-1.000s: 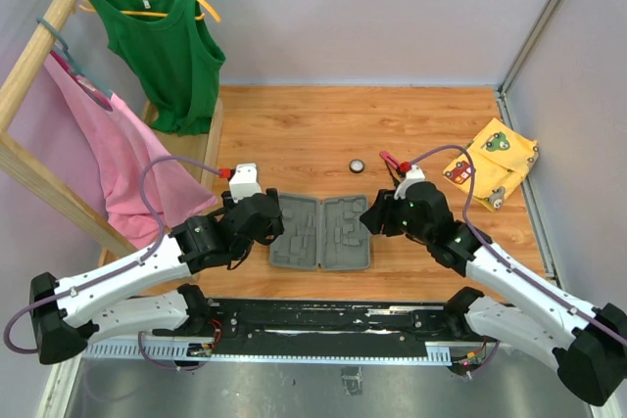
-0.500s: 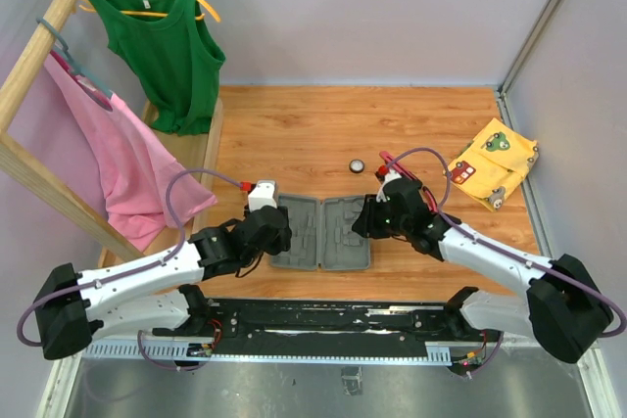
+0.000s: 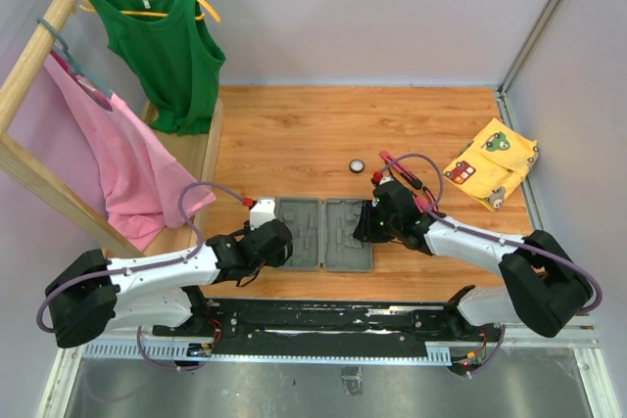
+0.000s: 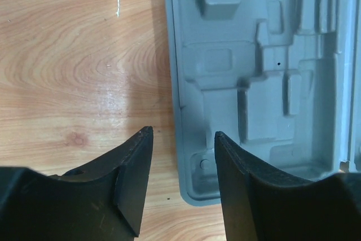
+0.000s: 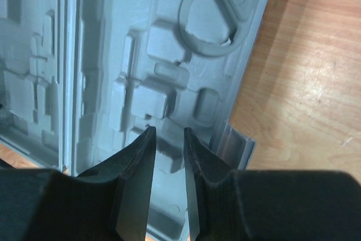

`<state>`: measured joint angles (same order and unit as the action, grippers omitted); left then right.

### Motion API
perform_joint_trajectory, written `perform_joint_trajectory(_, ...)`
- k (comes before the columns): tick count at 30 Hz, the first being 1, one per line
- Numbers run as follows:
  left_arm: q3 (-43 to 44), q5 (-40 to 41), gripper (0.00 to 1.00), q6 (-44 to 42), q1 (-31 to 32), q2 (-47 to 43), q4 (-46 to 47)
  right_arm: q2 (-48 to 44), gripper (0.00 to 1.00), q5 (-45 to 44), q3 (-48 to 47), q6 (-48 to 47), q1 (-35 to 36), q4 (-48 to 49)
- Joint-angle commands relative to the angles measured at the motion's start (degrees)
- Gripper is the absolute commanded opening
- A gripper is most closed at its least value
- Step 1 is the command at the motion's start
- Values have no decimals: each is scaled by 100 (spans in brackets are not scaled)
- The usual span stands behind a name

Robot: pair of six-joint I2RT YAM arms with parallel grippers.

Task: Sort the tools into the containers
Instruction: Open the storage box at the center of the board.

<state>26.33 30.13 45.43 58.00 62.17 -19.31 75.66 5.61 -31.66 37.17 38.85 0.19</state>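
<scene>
Straddling the left rim of the open grey case (image 3: 323, 234) at centre frame, the left gripper (image 4: 183, 135) is released, jaws parted. Right gripper (image 5: 170, 131) hangs over the case's right half, jaws narrowly apart; can't tell if it pinches the moulding. Black-white disc (image 3: 358, 165) and red-handled tool (image 3: 395, 161) lie just above.

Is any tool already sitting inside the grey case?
No, the open grey case shows only bare moulded slots, and the round disc lies outside it.
</scene>
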Motion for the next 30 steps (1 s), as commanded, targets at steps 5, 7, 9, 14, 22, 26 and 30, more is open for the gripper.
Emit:
perform_joint_trajectory(5, -60, 41, 51, 684, 27, 659, 168, 275, 29, -253, -16, 106, 131, -1)
perform_joint_trajectory(7, -87, 17, 51, 780, 27, 766, 217, 291, 30, -261, -16, 111, 131, 3)
perform_joint_trajectory(9, -97, 15, 51, 836, 25, 844, 255, 320, 30, -266, -20, 107, 123, 3)
perform_joint_trajectory(14, 47, 106, 52, 831, 12, 1048, 262, 440, 31, -263, -103, 89, 126, 12)
perform_joint_trajectory(22, 203, -109, 53, 447, -569, 1152, 547, 812, 32, -427, -433, 121, 131, 113)
perform_joint_trajectory(26, 346, -177, 53, 232, -736, 1159, 636, 1095, 34, -617, -713, 89, 119, 132)
perform_joint_trajectory(30, 502, -267, 53, 60, -737, 1164, 672, 1366, 34, -606, -1066, -20, 119, 56)
